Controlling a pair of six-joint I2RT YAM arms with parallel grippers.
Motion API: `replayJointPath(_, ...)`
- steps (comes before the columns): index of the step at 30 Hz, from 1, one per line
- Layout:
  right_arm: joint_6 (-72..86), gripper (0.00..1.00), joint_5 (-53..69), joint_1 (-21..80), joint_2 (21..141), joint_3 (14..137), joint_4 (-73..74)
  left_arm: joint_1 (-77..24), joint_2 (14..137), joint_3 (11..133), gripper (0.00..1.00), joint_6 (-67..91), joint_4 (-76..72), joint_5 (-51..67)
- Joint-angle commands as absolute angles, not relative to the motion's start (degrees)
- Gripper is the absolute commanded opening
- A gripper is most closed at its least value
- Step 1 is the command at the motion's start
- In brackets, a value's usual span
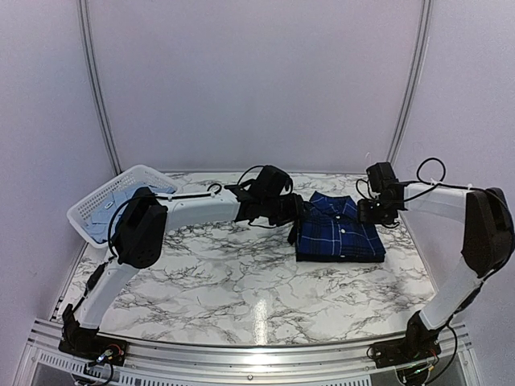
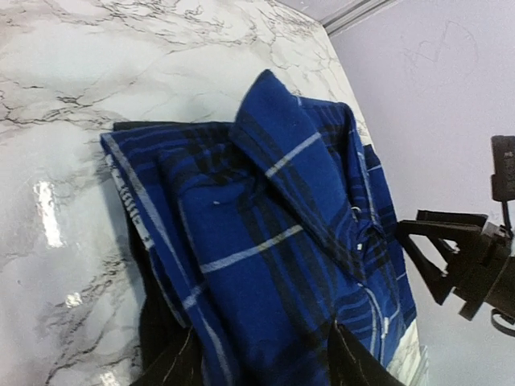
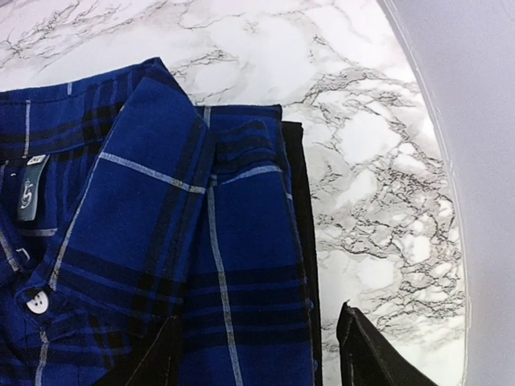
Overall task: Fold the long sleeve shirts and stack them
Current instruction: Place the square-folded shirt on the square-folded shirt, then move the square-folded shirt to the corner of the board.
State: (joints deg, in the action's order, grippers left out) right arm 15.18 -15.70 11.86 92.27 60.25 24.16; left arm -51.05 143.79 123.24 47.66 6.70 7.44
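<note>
The plaid shirt lies folded, collar up, at the back right of the marble table. It rests on the folded black shirt, whose edge shows beside it in the left wrist view and in the right wrist view. My left gripper is open at the plaid shirt's left edge, its jaws straddling the cloth. My right gripper is open at the shirt's right collar side, its jaws spanning both shirts' edge. A pale blue shirt lies in the basket.
The white lattice basket stands at the table's back left corner. The right gripper's dark body shows just beyond the plaid shirt in the left wrist view. The booth wall rises right behind the shirts.
</note>
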Motion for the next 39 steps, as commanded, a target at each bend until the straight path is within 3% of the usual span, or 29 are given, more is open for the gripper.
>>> replayJointPath(1,16.0,0.61,-14.0,12.5,86.6,63.4,25.6,-50.0,140.7,119.4,0.54,44.7,9.8,4.7)
replayJointPath(6,17.7,0.62,-13.2,19.8,86.9,64.7,25.6,-49.5,136.9,115.2,0.5,43.2,9.8,3.5)
replayJointPath(12,18.7,0.8,-15.0,25.8,92.7,66.0,23.4,-49.3,131.7,109.4,0.48,41.8,9.7,2.4)
replayJointPath(21,21.6,0.89,-21.8,30.0,103.5,66.5,25.0,-48.9,123.3,99.4,0.48,40.1,8.6,2.1)
replayJointPath(29,24.5,0.92,-22.7,32.9,94.7,64.9,27.7,-48.1,116.9,91.6,0.49,38.7,7.3,3.1)
replayJointPath(39,44.5,0.93,-20.1,51.4,84.0,52.5,30.9,-47.5,105.3,79.7,0.5,35.4,7.3,4.3)
